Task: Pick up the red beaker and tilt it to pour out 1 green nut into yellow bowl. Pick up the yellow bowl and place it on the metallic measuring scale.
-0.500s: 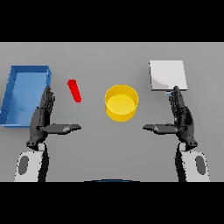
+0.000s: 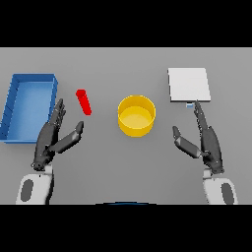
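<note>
Both hands open, nothing lifted yet.

We see the red beaker (image 2: 83,102) on the bench (image 2: 123,162), upright, between the blue tray (image 2: 15,106) and the yellow bowl (image 2: 136,115), apart from both. Our left hand (image 2: 53,139) lies just below it, fingers straight and spread, holding nothing; our right hand (image 2: 204,140) rests open below the scale (image 2: 189,84). We judge the beaker light, rigid and smooth, likely to roll or slip, so we would grip it round the middle of its body, across its narrow width. The bowl looks stiff and light; its rim seems the best hold.
</note>
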